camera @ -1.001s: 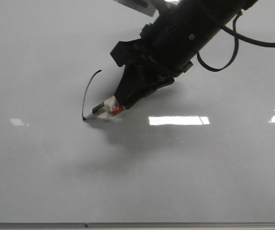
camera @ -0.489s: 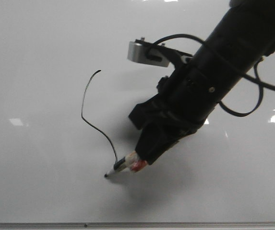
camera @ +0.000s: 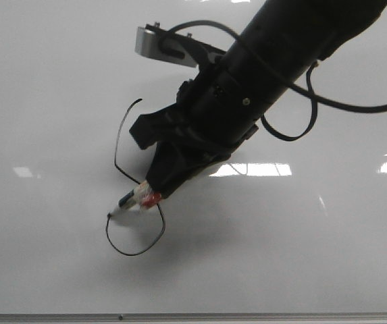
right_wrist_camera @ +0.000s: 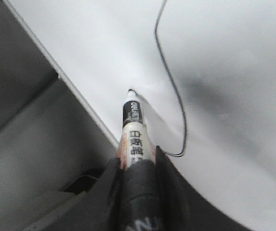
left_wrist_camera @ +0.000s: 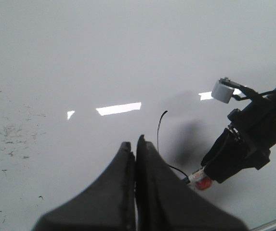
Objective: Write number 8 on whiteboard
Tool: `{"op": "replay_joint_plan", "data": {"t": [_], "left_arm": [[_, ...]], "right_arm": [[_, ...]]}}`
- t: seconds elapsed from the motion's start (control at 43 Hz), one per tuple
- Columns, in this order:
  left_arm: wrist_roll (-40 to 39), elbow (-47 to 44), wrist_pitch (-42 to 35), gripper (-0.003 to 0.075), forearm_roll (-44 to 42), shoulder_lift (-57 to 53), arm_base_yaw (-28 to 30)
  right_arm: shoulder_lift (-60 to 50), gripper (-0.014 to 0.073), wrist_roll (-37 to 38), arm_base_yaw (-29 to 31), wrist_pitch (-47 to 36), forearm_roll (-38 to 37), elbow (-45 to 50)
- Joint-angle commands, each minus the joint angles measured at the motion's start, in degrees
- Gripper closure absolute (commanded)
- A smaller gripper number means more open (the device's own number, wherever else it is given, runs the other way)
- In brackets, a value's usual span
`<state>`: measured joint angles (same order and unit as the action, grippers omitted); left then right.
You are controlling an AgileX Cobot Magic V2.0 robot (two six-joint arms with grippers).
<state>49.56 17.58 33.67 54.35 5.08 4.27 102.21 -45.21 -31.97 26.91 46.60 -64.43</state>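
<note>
Whiteboard fills the front view, its thin grey metal edge strip running along the near side, closest to the camera. Just beyond that strip lies the number 8, still only partly drawn: a hooked tail at the far end, a curved stroke coming down and across, and a lower loop swept round the near side. As I judge it, roughly the first half is done; the lower loop is not yet closed and the whole return stroke for the upper loop remains.

At the left of that lower loop the marker has its tip on the board, pinched in the right gripper, whose fingers clamp the barrel in the right wrist view. The dark right arm slants away up and to the right with a loose cable; its bulk and shadow cover part of the line.

The left gripper hangs well apart, pressed together and holding nothing. Bright glare patches lie farther right. Nothing blocks the remaining path.
</note>
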Motion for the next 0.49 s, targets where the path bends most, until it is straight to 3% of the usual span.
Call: {"op": "replay_joint_plan", "data": {"t": [0.0, 0.279, 0.466], "left_arm": [[-0.18, 1.48, -2.76, 0.0739, 2.34, 1.15, 0.16], [-0.18, 1.48, -2.84, 0.0739, 2.34, 1.15, 0.16], [-0.18, 1.48, -2.97, 0.0739, 2.34, 1.15, 0.16]], "right_arm": [[-5.48, 0.0687, 0.15, 2.57, -4.9, 0.89, -0.33], [-13.63, 0.0687, 0.15, 10.86, -3.95, -0.09, 2.8], [-14.72, 0.0687, 0.1, 10.65, -3.58, -0.09, -0.56]]}}
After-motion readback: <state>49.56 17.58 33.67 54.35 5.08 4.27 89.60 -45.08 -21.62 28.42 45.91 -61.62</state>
